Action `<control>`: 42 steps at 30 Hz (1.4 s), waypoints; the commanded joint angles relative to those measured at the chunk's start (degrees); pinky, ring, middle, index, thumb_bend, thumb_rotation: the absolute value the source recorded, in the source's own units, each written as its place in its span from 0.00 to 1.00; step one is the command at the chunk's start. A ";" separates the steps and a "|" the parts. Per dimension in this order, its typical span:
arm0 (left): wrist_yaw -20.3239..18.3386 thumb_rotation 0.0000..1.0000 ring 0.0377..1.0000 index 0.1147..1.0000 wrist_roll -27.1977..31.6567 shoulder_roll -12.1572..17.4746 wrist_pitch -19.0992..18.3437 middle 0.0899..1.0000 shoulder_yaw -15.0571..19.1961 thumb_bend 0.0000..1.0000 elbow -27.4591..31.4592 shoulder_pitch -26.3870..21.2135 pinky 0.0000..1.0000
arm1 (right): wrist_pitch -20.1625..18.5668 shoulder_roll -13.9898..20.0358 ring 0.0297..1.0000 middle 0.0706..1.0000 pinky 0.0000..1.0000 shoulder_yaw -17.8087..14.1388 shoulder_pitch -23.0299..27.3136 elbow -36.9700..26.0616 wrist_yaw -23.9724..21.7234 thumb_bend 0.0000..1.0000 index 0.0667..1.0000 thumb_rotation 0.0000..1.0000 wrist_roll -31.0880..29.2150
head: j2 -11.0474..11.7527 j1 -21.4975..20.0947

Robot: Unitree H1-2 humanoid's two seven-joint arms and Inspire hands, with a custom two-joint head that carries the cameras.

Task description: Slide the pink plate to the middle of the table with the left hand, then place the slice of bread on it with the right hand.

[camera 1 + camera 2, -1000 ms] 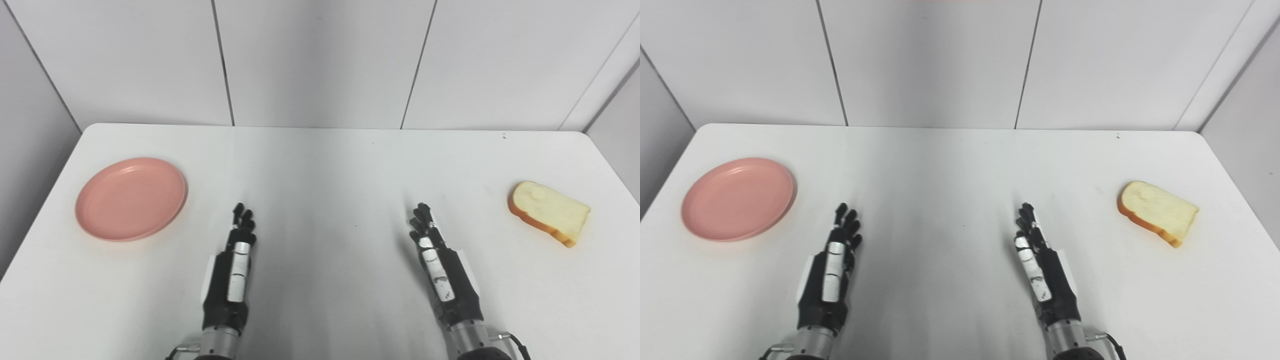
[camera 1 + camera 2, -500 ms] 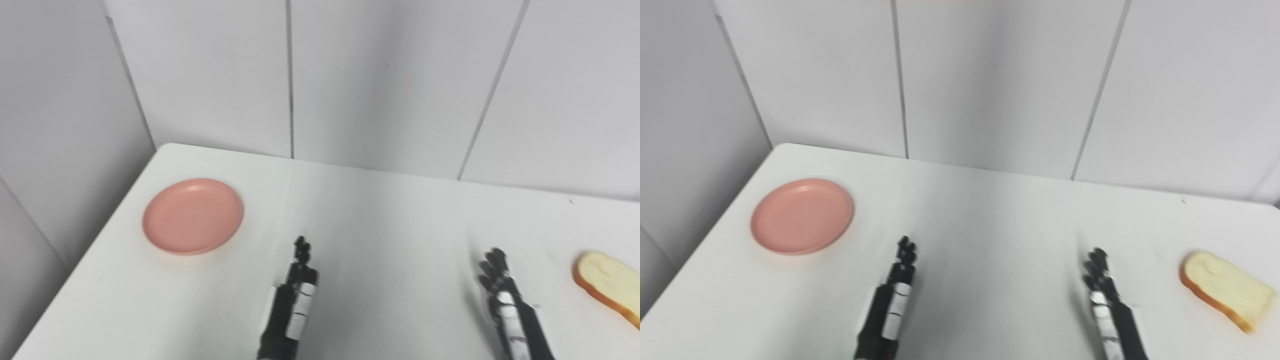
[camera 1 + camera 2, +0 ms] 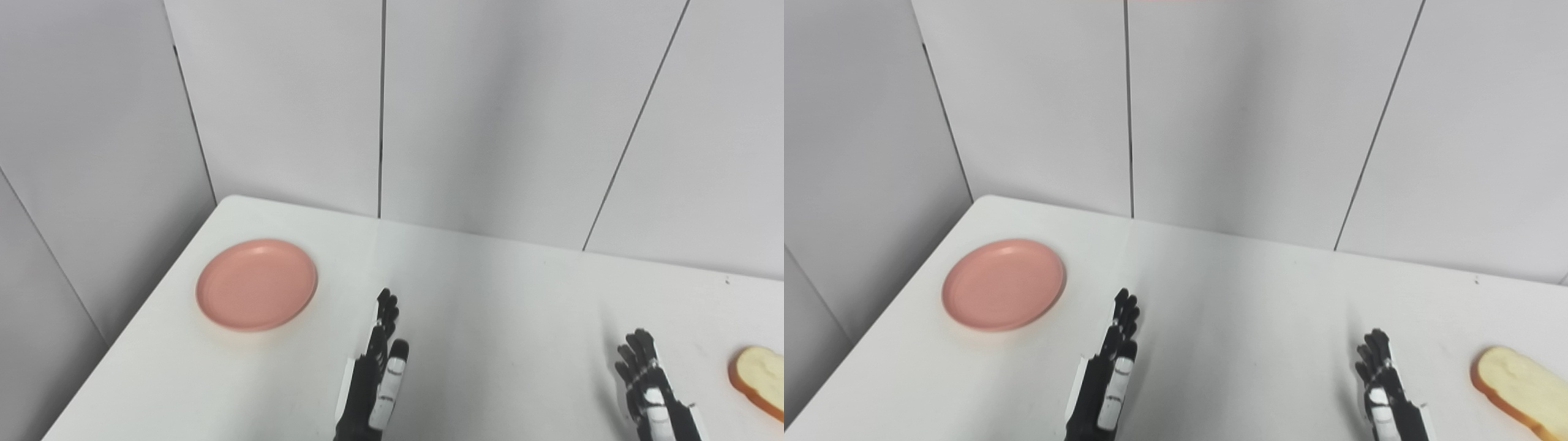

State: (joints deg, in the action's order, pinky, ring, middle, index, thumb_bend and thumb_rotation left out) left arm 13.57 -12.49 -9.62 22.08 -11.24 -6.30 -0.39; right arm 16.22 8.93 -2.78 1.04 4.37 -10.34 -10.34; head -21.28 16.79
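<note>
Since a second ago the whole picture has swung up and to the left, so the camera has moved rather than the things: more of the grey panelled wall now fills the upper half and the near part of the white table has dropped out of view. Relative to the table, the pink plate lies where it did, flat near the left edge and well short of the middle, with nothing on it. Near the bottom edge the left hand is raised edge-on, its fingers straight, close together and pointing away, holding nothing; it stands to the right of the plate and apart from it, with its wrist and arm cut off by the frame. Lower right, the right hand has its fingers stretched out and slightly spread, also empty, and only its upper part shows. At the far right lies the slice of bread, flat on the table, apart from the right hand, its right end cut off in both views.
</note>
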 commanded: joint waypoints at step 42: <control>0.32 0.89 0.70 0.58 10.83 27.55 4.83 0.67 25.13 0.97 -20.28 -32.76 0.65 | 8.45 -1.26 0.99 0.99 1.00 0.69 1.52 10.20 0.37 0.81 0.97 0.91 5.35 | 2.72 -2.05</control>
State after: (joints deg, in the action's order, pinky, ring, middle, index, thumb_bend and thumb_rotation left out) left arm 13.10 -2.13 16.06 25.26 13.23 -26.42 -29.89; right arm 23.41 8.21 -2.56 5.66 9.70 -9.72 -4.46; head -18.19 14.77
